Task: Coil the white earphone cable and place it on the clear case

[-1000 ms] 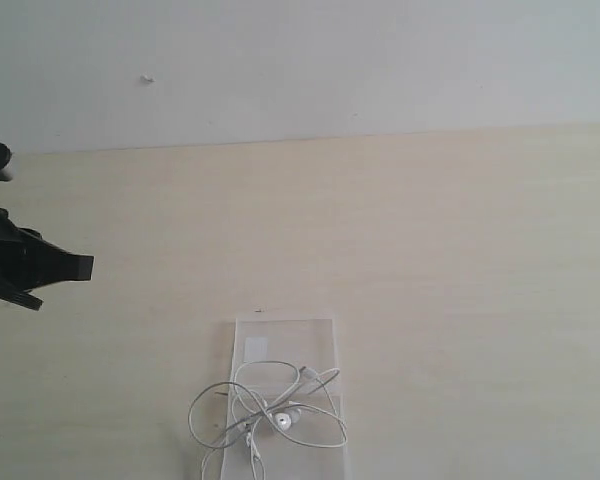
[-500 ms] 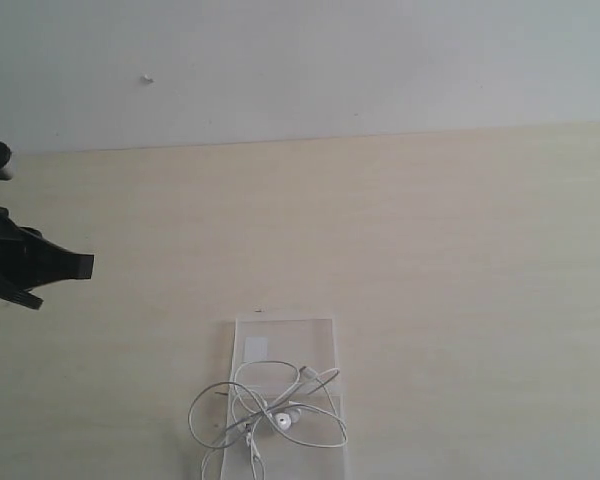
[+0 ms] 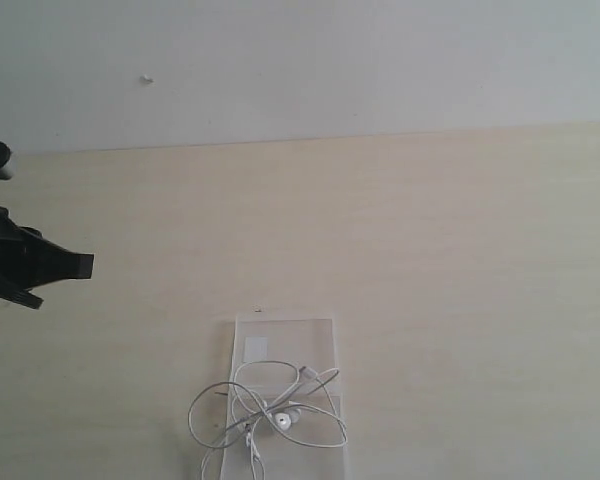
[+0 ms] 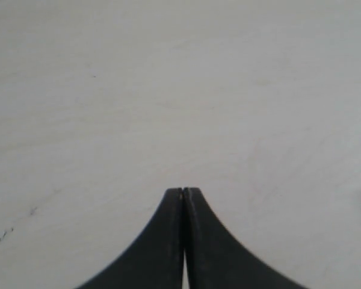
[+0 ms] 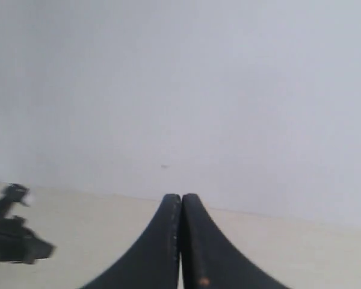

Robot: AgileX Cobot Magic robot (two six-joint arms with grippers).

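Note:
The white earphone cable point(image 3: 267, 412) lies in loose tangled loops on the near half of the clear case point(image 3: 284, 340), with one loop hanging over the case's left side. The case lies flat at the near middle of the table, a small white sticker near its far left corner. My left gripper point(image 3: 85, 265) hovers far to the left, well away from the case, shut with nothing in it; its dark fingers point(image 4: 171, 241) meet over bare table. My right gripper point(image 5: 181, 197) is outside the exterior view; its wrist view shows it shut and empty, facing the wall.
The pale wooden table point(image 3: 430, 250) runs back to a white wall point(image 3: 380, 60). In the right wrist view the left arm point(image 5: 15, 241) shows at the far left edge.

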